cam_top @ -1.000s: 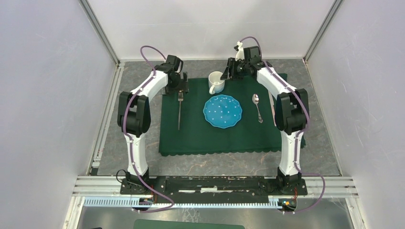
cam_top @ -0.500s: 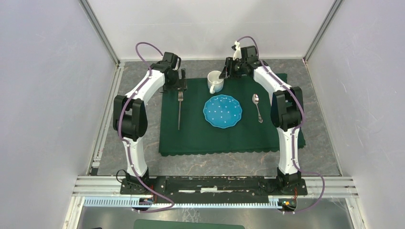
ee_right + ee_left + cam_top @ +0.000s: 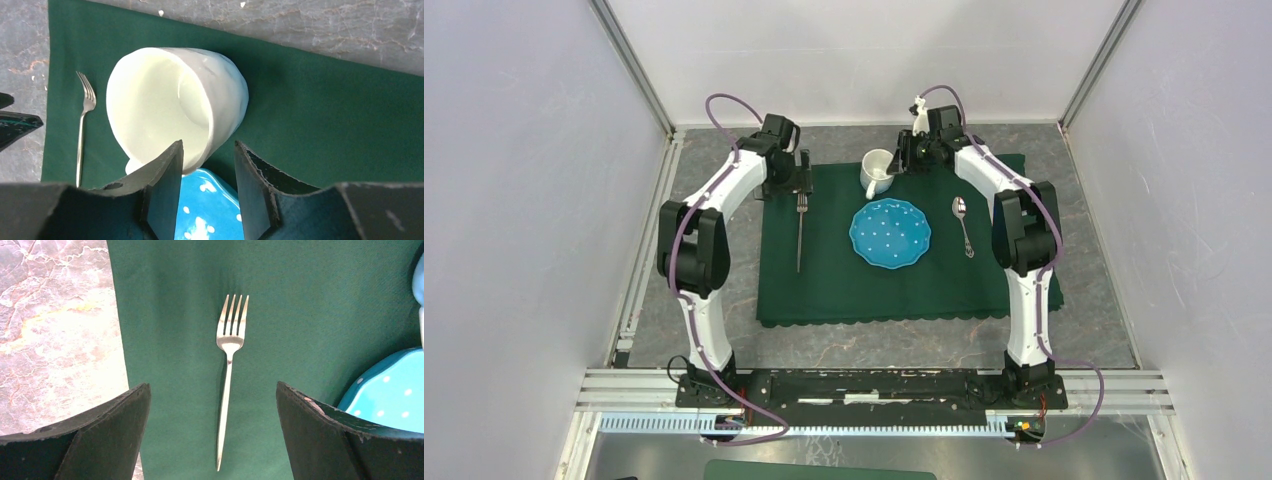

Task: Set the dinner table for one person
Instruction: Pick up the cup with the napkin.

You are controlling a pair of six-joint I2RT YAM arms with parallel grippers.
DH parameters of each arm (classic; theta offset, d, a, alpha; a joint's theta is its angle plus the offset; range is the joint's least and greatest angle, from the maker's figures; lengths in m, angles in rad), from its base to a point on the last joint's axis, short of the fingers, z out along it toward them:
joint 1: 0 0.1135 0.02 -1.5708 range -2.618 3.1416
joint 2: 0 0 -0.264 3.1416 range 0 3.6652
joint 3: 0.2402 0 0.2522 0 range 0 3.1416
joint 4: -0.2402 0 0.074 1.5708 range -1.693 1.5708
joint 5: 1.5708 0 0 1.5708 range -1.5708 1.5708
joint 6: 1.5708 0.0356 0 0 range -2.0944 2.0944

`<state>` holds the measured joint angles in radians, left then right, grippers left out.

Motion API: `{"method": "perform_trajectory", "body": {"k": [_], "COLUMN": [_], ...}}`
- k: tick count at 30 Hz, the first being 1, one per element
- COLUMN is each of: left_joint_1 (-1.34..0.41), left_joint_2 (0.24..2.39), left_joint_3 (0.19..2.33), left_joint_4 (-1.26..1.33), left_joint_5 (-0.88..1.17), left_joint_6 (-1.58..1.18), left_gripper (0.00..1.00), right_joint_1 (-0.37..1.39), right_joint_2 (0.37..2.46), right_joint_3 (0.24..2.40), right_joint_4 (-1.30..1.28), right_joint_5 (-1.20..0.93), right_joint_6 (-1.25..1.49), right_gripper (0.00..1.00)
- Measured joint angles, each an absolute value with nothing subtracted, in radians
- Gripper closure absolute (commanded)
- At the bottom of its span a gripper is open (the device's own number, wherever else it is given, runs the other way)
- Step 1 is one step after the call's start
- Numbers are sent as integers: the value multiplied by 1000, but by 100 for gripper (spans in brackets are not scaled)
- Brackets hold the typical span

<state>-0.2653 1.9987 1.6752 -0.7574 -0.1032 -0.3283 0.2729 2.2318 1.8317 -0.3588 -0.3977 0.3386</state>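
Observation:
The dinner table (image 3: 874,345) carries a dark green cloth (image 3: 844,290). On the cloth lie a fork (image 3: 800,235), a blue dotted plate (image 3: 890,233) and a spoon (image 3: 963,225). A white mug (image 3: 877,172) stands behind the plate. My left gripper (image 3: 802,174) hovers open over the fork's tines. In the left wrist view the fork (image 3: 227,380) lies between the spread fingers, untouched. My right gripper (image 3: 208,143) is open and straddles the mug's (image 3: 175,100) near wall. One finger is over the mug's mouth and the other stays outside, apart from the wall.
White walls and metal rails enclose the table (image 3: 325,25) on three sides. The cloth's far edge runs close behind the mug. The plate's (image 3: 210,210) rim lies just under my right fingers. Grey table (image 3: 50,315) shows left of the cloth.
My left arm drew slightly back and left above the fork's tines. My right gripper edged closer onto the mug's rim, its jaws a little narrower. The mug has shifted slightly.

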Motion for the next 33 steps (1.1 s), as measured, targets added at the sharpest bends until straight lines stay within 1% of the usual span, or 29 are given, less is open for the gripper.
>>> {"method": "perform_trajectory", "body": {"k": [5, 8, 15, 20, 33], "left_joint_1": [-263, -259, -255, -251, -244], "left_joint_2": [1977, 1964, 1961, 1961, 1961], "left_joint_3": [1645, 1617, 1598, 1597, 1598], "left_joint_4": [-752, -751, -748, -746, -735], "left_joint_5": [-103, -103, -102, -102, -95], "left_joint_6": [-328, -328, -328, -328, -328], "left_gripper": [0, 0, 0, 0, 0], "right_joint_1": [273, 273, 270, 270, 270], "right_joint_2": [2209, 2204, 2188, 2179, 2179], "right_joint_3": [1760, 1716, 1687, 1686, 1688], "right_joint_4": [-352, -353, -329, -328, -331], "right_joint_5": [-378, -362, -353, -339, -336], "right_joint_6": [323, 314, 331, 329, 336], "right_gripper": [58, 65, 88, 100, 100]}}
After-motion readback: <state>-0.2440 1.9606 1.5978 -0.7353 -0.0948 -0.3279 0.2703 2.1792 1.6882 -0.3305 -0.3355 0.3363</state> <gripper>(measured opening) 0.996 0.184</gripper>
